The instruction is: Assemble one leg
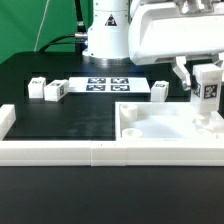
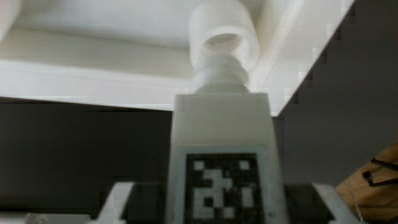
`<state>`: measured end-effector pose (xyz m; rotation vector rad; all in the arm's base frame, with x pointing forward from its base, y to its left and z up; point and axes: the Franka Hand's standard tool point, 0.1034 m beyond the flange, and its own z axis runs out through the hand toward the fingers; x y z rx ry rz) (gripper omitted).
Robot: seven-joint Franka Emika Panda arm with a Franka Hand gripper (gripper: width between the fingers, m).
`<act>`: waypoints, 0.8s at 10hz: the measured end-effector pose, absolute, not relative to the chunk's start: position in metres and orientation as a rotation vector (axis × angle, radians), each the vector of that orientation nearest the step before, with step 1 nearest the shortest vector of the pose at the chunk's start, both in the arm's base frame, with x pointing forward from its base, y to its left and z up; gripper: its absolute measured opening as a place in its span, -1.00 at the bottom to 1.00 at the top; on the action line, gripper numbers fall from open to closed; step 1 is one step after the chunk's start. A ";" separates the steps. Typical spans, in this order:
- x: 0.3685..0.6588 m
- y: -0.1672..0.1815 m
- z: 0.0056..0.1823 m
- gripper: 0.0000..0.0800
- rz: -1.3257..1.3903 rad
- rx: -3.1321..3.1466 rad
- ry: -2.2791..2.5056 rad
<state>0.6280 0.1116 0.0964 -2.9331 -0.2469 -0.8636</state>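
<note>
At roughly three o'clock in the exterior view, the gripper (image 1: 204,86) is clamped on the leg (image 1: 208,90), holding it upright, tag facing out, over the corner of the tabletop (image 1: 150,125). In the wrist view the leg's threaded end (image 2: 221,60) points at a round socket (image 2: 228,40); I cannot tell whether it has entered. Pickup and carry look done; seating and twisting remain, I judge. Spare legs (image 1: 55,90) lie toward nine o'clock, beside the marker board (image 1: 104,84).
</note>
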 end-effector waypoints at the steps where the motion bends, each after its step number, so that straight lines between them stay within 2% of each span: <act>1: 0.626 0.114 0.091 -0.27 -0.854 -2.934 -0.252; 2: 0.624 0.117 0.086 -0.27 -0.847 -2.935 -0.258; 8: 0.628 0.122 0.085 -0.27 -0.939 -2.910 -0.265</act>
